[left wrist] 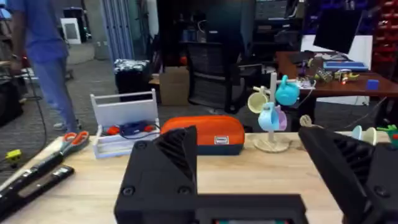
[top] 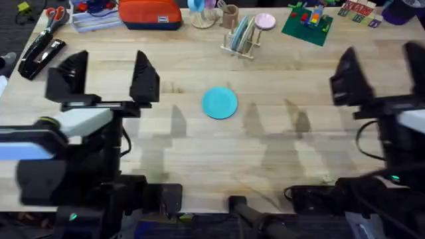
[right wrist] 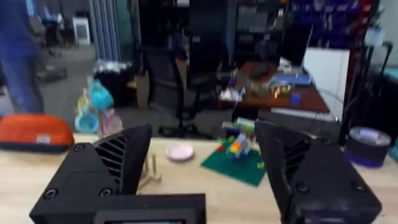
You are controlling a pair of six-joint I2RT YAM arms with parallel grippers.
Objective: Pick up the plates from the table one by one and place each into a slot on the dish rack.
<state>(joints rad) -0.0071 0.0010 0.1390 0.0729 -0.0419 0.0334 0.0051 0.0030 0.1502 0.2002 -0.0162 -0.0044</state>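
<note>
One turquoise plate (top: 219,103) lies flat near the middle of the table (top: 279,159). The pale wooden dish rack (top: 241,41) stands at the far edge, just right of centre, with bluish plates upright in its slots. A corner of the dish rack (right wrist: 152,170) peeks past a finger in the right wrist view. My left gripper (top: 109,76) (left wrist: 261,177) hovers open to the left of the plate, holding nothing. My right gripper (top: 382,72) (right wrist: 205,171) is open at the far right, also holding nothing.
Along the far edge sit an orange case (top: 150,14) (left wrist: 202,134), a mug tree (top: 202,12) (left wrist: 273,112), a pink plate (top: 265,21) (right wrist: 180,152), and a green brick baseplate (top: 307,25) (right wrist: 239,163). A white bin (left wrist: 124,118), scissors (top: 55,14) and a black tool (top: 40,56) lie far left.
</note>
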